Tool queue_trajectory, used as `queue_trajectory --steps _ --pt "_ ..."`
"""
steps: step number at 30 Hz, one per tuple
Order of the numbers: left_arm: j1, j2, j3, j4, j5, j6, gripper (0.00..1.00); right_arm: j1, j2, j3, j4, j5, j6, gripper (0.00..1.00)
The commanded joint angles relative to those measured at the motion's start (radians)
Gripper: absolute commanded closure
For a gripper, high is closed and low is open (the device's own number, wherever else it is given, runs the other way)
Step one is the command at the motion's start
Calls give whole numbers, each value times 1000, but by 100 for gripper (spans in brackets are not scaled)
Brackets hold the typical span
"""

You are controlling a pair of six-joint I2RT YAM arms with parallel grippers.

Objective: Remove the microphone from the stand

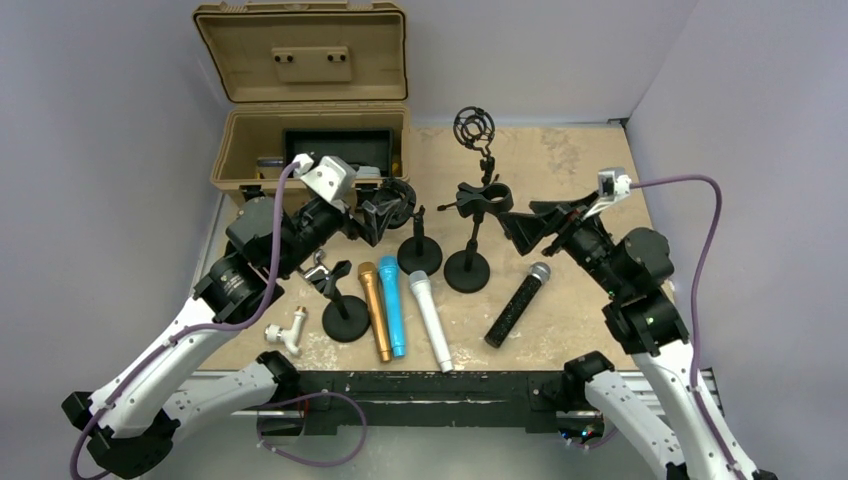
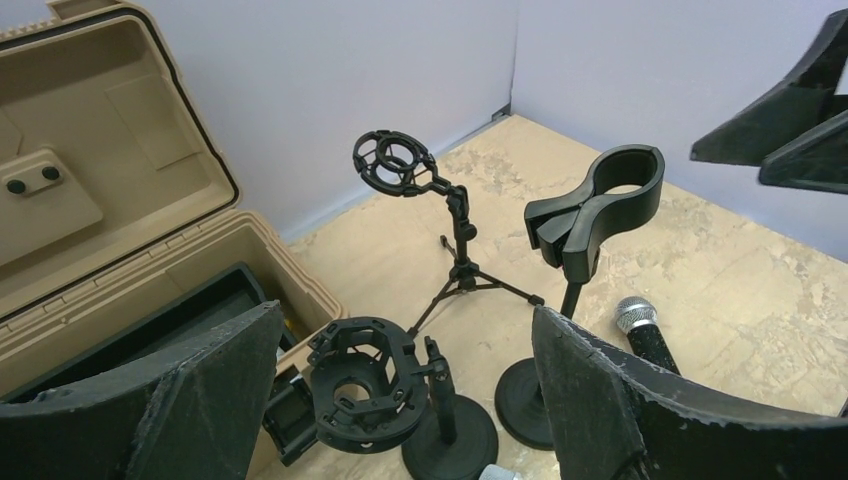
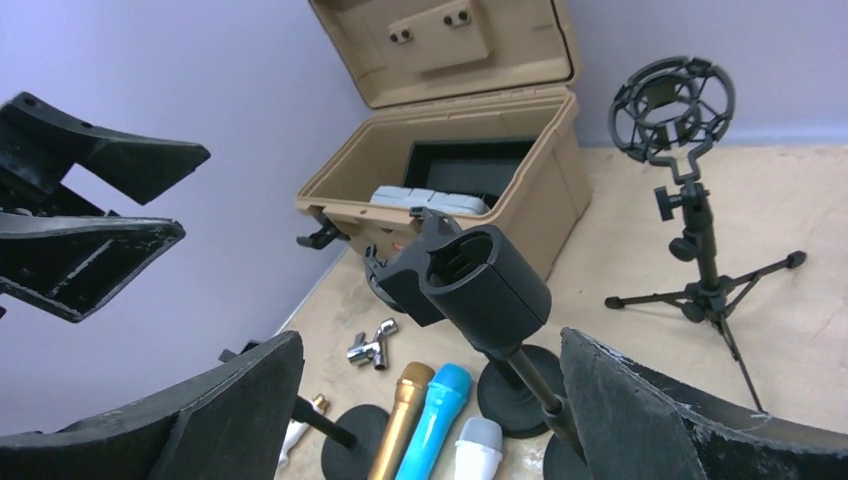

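Note:
Four microphones lie flat on the table in the top view: gold (image 1: 375, 312), blue (image 1: 394, 305), white (image 1: 430, 320) and black with a silver head (image 1: 518, 305). None sits in a stand. The clip stand (image 1: 470, 240) has an empty black clip, also in the left wrist view (image 2: 600, 200) and the right wrist view (image 3: 485, 280). My left gripper (image 1: 392, 212) (image 2: 408, 315) is open and empty above a shock-mount stand (image 2: 365, 385). My right gripper (image 1: 522, 222) (image 3: 430, 338) is open and empty, just right of the clip.
An open tan case (image 1: 310, 140) stands at the back left. A tripod with a shock mount (image 1: 475, 130) stands at the back. A small round-base stand (image 1: 345, 315) and a chrome fitting (image 1: 285, 335) lie near the front left.

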Motion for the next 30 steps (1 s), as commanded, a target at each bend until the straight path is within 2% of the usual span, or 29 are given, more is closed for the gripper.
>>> queue_trajectory --steps 1,9,14,21,30 --pt "-18 -2 6 18 -14 14 9 -2 58 35 106 -82 -2 1" --pt "-31 4 8 15 -19 25 9 -2 168 15 203 -103 92 2" --pt "-38 7 8 13 -20 28 9 -3 212 4 234 -81 135 6" --pt "-44 7 10 12 -22 32 9 -3 277 18 213 -45 154 18" --pt "-53 10 11 9 -28 39 9 -2 326 6 226 -20 179 20"
